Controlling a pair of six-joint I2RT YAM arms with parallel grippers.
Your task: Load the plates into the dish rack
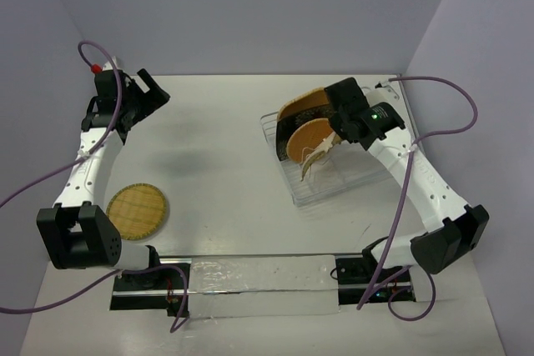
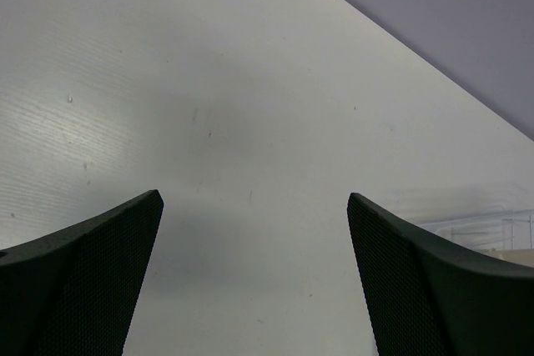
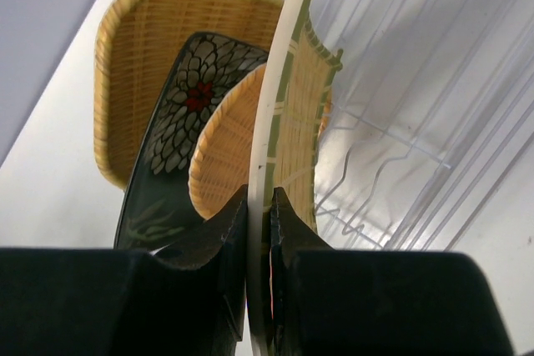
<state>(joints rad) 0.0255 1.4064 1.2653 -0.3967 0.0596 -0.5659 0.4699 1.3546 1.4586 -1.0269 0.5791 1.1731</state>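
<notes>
Four of five plates stand on edge in the dish rack, which sits on the right half of the table. Farthest back is the rounded-square bamboo plate. The dark leaf-patterned plate leans in front of it, and the orange-tan round plate comes next. The three are packed close and tilt the same way.

Nearest my wrist is the fringed square plate, held upright over the wire rows. Its pale rim runs straight down into my right gripper, and the jaws are clamped on that rim from both sides. I cannot tell whether its lower edge is seated between the tines.

The fifth plate, the round bamboo plate, lies flat on the table at the near left. It is close beside my left arm and well apart from the rack.

My right arm rises from its base at the near right and bends in toward the left, so the wrist hangs over the rack's far half. My left arm stretches up the left side to the far-left corner of the table. There my left gripper hangs above bare tabletop, jaws wide apart and holding nothing. A sliver of the rack shows at the right edge of that wrist's view.
</notes>
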